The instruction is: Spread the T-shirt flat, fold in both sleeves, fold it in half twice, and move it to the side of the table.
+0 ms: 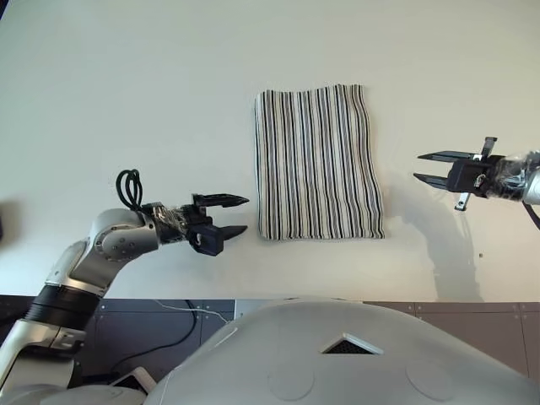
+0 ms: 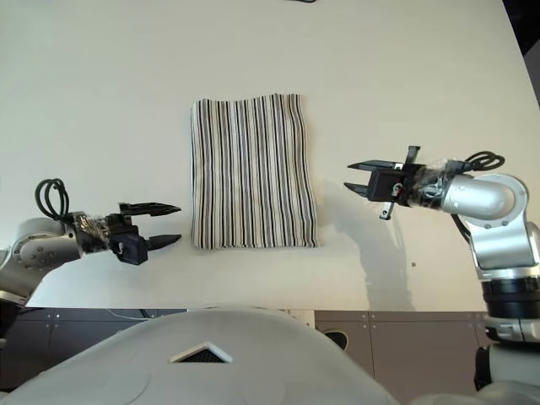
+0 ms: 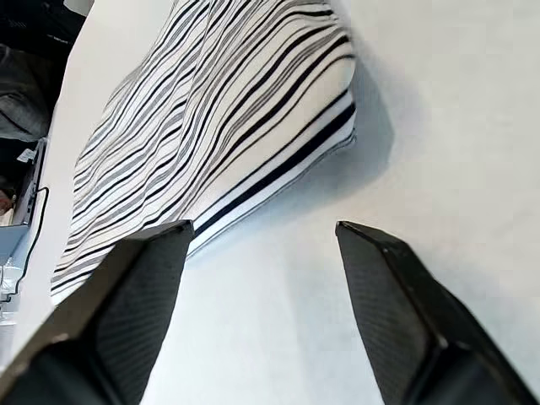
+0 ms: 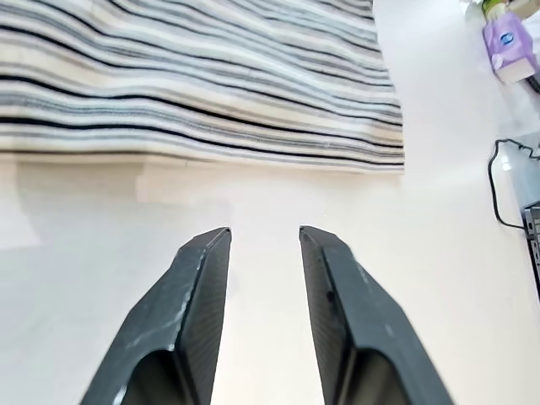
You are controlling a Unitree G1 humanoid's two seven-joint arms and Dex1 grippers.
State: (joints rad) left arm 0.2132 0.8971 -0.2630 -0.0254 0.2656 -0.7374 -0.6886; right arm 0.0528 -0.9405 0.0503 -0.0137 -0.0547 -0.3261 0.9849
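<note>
The striped T-shirt (image 1: 316,164) lies folded into a neat rectangle in the middle of the white table (image 1: 126,101); its black, grey and white stripes run front to back. My left gripper (image 1: 238,215) hovers open just off the shirt's near left corner, fingers pointing at it. In the left wrist view that corner of the T-shirt (image 3: 211,126) sits beyond the spread fingers (image 3: 143,295). My right gripper (image 2: 353,175) is open too, a short way right of the shirt's right edge, empty. The right wrist view shows the T-shirt (image 4: 194,84) edge ahead of its fingertips (image 4: 211,253).
A small purple object (image 4: 504,42) and a black cable (image 4: 502,181) lie far off past the shirt in the right wrist view. The table's front edge (image 1: 169,297) runs just below my left arm.
</note>
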